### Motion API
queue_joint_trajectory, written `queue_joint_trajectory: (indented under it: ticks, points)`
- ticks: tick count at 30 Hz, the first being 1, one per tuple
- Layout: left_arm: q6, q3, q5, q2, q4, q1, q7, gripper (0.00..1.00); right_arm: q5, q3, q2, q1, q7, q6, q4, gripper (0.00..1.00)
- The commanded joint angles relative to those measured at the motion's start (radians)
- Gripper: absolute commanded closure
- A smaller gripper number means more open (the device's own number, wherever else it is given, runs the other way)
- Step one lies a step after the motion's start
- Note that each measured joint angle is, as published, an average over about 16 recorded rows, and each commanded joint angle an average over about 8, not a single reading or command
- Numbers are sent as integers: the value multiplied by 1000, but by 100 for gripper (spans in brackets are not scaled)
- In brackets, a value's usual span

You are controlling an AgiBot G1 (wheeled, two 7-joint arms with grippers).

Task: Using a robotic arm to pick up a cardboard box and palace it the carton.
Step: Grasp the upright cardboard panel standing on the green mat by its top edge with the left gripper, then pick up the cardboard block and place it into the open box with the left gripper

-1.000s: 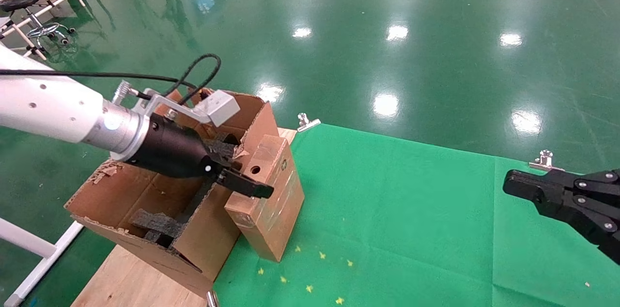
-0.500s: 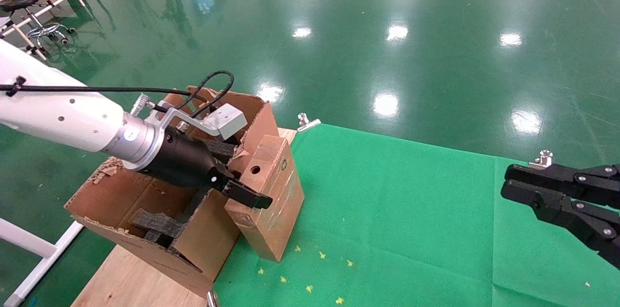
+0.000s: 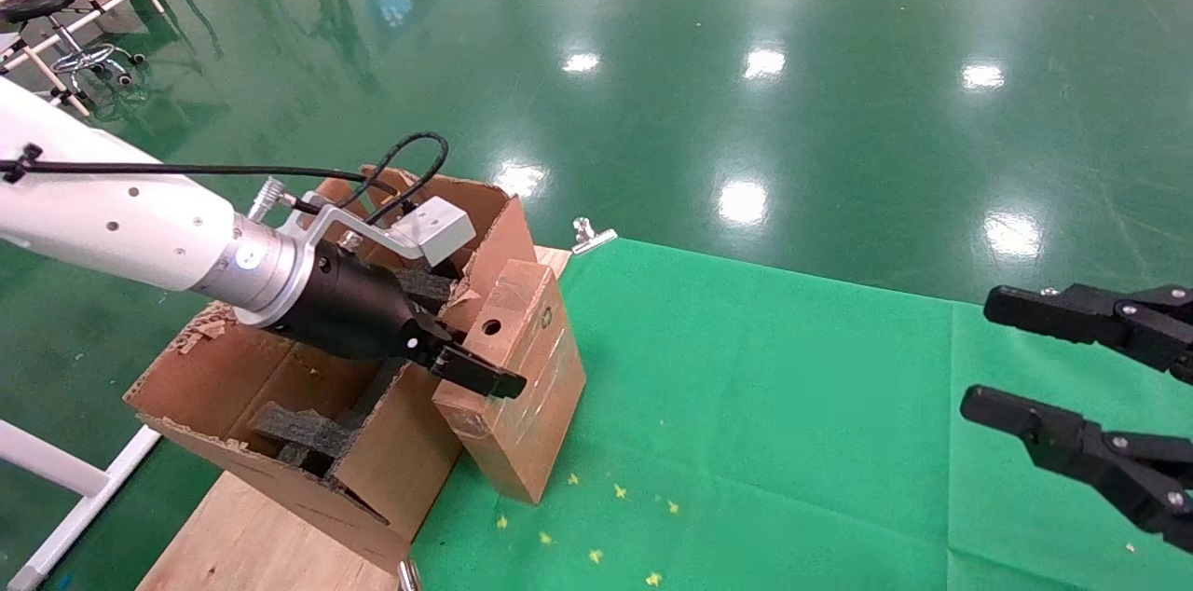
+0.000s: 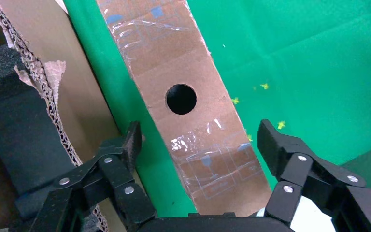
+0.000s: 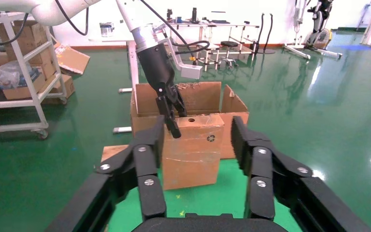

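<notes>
Cardboard box (image 3: 517,377) stands upright on the green-covered bench (image 3: 792,423), beside the carton (image 3: 308,386). Left end effector (image 4: 200,152) straddles its top, spread and ungripped, apparently aligning for pickup. Right end effector (image 3: 1053,363) hangs released, well apart.

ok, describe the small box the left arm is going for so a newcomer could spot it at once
Start at the green cloth; at its left edge stands the carton, large, with ragged flaps and black foam inside. Standing just beside the carton's outer wall is the cardboard box, with the left gripper open astride its top. Unlike the carton, it is small, sealed with clear tape, and has a round hole.
</notes>
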State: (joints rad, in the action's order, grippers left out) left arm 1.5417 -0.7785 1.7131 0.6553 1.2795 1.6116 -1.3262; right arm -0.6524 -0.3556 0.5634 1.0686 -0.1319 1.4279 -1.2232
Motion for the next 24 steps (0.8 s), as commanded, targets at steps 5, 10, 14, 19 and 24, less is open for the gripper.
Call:
queue_joint_trajectory:
  ticks: [5,10,14,19,24]
  points:
    - [1,2,-4,-1,-1,0,-1,100,0,0,0,0,0,0,0,0]
    - [2,3,-6,-1,-1,-1,-1,100,0,0,0,0,0,0,0,0]
    - [2,4,-6,-1,-2,-1,-2,100,0,0,0,0,0,0,0,0]
    - [3,4,-7,-2,-2,-1,-2,100,0,0,0,0,0,0,0,0]
    - [1,10,-19,-4,-2,6,-1,100,0,0,0,0,0,0,0,0]
